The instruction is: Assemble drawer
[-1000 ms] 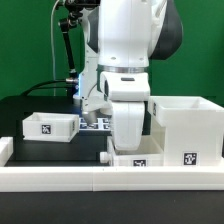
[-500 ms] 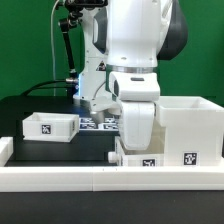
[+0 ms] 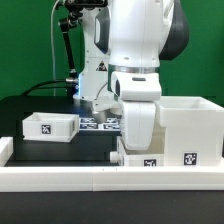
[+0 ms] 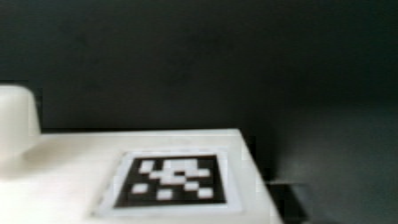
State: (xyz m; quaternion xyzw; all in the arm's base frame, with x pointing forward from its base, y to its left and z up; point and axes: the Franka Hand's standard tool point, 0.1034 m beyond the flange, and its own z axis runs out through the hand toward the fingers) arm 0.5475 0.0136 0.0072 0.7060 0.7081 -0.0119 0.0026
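The tall white casing stands at the exterior view's right with a tag on its front. One small tray sits at the left. A second tray with a tag lies just left of the casing, behind the rail. My gripper hangs straight down onto this second tray; its fingers are hidden by the hand and the tray. The wrist view shows a blurred white tray face with a tag very close, against dark table. My fingers do not show there.
A long low white rail runs along the front edge. The marker board lies flat between the left tray and my arm. A black camera stand rises at the back. A blurred white shape sits beside the tag.
My arm and hand shifted a little toward the exterior view's right, closer to the casing, then held still. The second tray slid right too; the left tray and casing stay in place.
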